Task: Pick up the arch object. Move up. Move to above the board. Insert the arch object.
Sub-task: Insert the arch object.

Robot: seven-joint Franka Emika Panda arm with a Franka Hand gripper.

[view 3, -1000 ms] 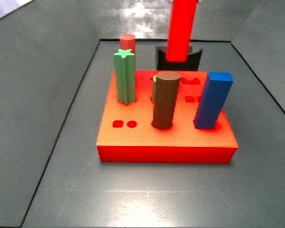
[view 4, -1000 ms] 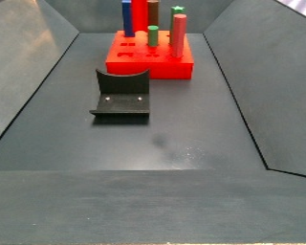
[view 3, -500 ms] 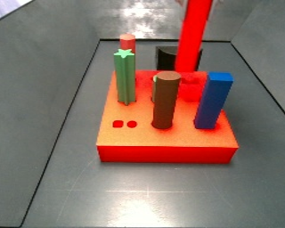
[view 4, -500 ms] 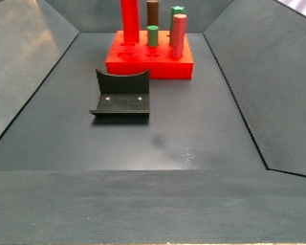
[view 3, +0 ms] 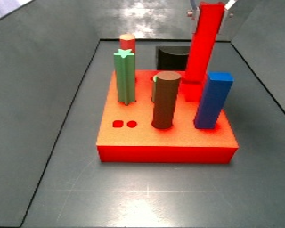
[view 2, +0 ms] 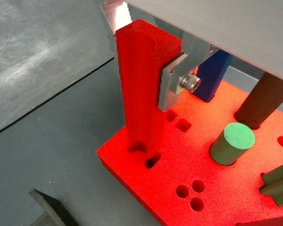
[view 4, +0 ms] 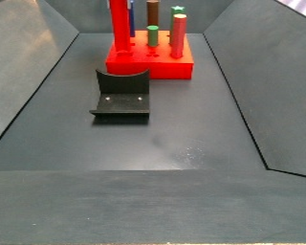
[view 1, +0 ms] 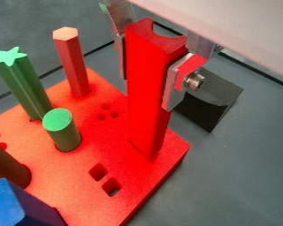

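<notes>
We hold the arch (view 1: 148, 93) upright in the gripper (view 1: 156, 66), its silver fingers (view 1: 179, 78) pinching the bar near its top, at the upper centre of both wrist views. What matters now is the vertical line: the bar's long axis stands straight, and its lower end meets the board (view 1: 138, 190) at the edge nearest the fixture (view 1: 212, 101). Whether it has entered a hole or only rests at the mouth, we cannot tell. In a side view the arch (view 3: 206, 49) stands at upper right, above the blue peg (view 3: 214, 100) and brown peg (view 3: 166, 100), apart from both. Room around it looks enough.
</notes>
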